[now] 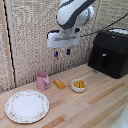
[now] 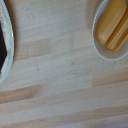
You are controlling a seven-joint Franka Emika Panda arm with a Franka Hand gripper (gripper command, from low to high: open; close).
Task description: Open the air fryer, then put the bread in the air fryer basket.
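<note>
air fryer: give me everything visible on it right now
The air fryer is a large, boxy, glossy black appliance with rounded corners, standing upright on the wooden table at the exterior view's right, near the woven backdrop. Its front carries a short upright black handle on the basket panel, which sits flush, so it looks closed. Nothing touches it; the gripper hangs apart from it. The wrist view does not show it.

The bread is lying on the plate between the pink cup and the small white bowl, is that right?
Not quite. In the exterior view the bread lies on the bare wooden table, not on the plate. It is between the pink cup and the small white bowl, as you said.
</note>
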